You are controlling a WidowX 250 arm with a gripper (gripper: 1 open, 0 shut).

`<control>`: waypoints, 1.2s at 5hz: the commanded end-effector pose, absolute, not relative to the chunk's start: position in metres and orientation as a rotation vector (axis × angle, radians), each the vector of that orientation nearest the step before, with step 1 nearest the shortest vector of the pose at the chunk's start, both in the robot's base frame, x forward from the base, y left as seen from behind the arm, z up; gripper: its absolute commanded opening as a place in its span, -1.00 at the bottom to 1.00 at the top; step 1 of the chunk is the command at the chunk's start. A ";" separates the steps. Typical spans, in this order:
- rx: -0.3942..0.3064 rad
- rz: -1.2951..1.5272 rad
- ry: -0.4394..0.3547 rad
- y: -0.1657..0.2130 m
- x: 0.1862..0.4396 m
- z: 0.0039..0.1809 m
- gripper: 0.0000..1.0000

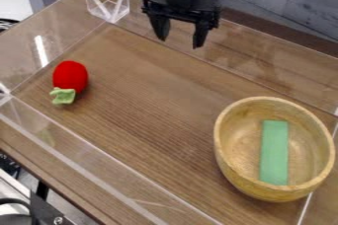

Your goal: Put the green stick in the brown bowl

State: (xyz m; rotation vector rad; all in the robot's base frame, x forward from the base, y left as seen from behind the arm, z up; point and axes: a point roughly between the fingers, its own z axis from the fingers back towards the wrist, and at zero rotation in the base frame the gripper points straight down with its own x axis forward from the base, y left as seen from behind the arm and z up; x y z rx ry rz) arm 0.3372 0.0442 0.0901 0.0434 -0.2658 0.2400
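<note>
Camera view, only one here. Gripper [183, 34] hangs at the far side of the surface [152, 101], a bit left of centre, pointing mostly down, jaws released and spread wide, nothing between them. Green stick [276, 151] lies flat inside the brown bowl [232, 140], lengthwise near-to-far, slightly right of the bowl's middle, resting on the bowl floor. Bowl sits at the near right corner, close to the clear wall [79, 175] that runs round the surface. Gripper and bowl are well apart; no contact with stick or bowl.

Red ball-like toy [69, 78] with its green leafy base sits at the left, mid-depth, on its own, not part of the task. Clear plastic triangular piece [109, 8] stands at the far left corner, just left of the gripper.

Step in hand, as I judge it: the placing looks done, since the stick is already in the bowl and the jaws are empty, so this reads as the tail end of the task, arm off the goal. Next move calls for nothing on the stick; at most keep the arm away from the bowl and the toy, and avoid clipping the far wall or the triangular piece nearby.
</note>
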 end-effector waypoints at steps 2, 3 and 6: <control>0.046 0.224 -0.321 0.054 0.344 0.101 1.00; 0.058 0.286 -0.317 0.056 0.346 0.095 1.00; 0.056 0.415 -0.309 0.074 0.367 0.096 1.00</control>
